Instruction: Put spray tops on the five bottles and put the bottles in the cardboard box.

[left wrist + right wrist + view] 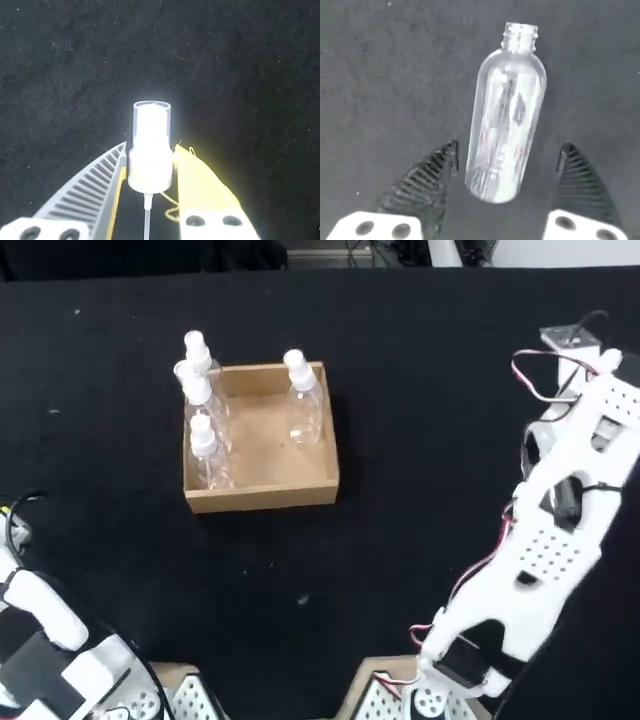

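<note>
Two in play over the black desk [450, 360]: left end effector [150, 146] pinches a spray top [151, 165], tube cut off at the frame edge, right end effector [509, 145] gapes wide astride a capless bottle [507, 100].

White perforated arm [548, 550] with red-white cables [519, 370]; left claw [150, 146] ribbed grey-yellow.

Black table [420, 390] with cardboard box [262, 500] and a capless bottle [507, 110] on its side.

Bare cardboard box [262, 498] floor beside capped bottles [211, 452]
</note>
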`<state>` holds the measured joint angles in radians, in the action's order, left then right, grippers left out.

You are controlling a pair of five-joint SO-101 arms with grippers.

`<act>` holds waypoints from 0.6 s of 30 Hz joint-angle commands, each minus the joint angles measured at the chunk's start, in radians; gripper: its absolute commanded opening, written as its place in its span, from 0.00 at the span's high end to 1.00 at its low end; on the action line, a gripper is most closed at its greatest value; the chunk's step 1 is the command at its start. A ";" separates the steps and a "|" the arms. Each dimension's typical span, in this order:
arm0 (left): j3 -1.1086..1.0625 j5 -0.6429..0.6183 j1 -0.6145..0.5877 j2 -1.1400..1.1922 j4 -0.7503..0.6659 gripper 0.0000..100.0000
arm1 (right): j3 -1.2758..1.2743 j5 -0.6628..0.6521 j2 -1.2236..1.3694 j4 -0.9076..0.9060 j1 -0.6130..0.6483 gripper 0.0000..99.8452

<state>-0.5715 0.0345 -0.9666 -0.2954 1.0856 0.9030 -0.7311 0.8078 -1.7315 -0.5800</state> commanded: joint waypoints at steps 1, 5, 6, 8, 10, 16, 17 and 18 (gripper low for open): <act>0.059 0.000 0.013 -0.017 0.006 0.97 | 0.125 -0.006 0.048 -0.028 0.005 0.71; 0.053 0.000 0.004 -0.017 0.006 0.97 | 0.191 -0.005 0.127 -0.028 0.026 0.71; 0.053 0.000 0.002 -0.017 0.006 0.97 | 0.203 -0.005 0.145 -0.028 0.026 0.71; 0.053 0.000 -0.015 -0.017 0.006 0.97 | 0.231 -0.005 0.182 -0.028 0.023 0.69; 0.056 0.002 -0.021 -0.017 0.006 0.97 | 0.254 -0.005 0.217 -0.028 0.020 0.67; 0.054 0.002 -0.016 -0.017 0.005 0.97 | 0.291 -0.008 0.300 -0.028 0.043 0.71; 0.054 0.002 -0.016 -0.017 0.005 0.97 | 0.291 -0.006 0.308 -0.029 0.051 0.74; 0.054 0.002 -0.016 -0.017 0.005 0.97 | 0.286 -0.006 0.309 -0.031 0.054 0.80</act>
<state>-0.5715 0.0345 -0.9759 -0.2954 1.0856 1.1377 -0.7327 1.1316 -1.7315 -0.5585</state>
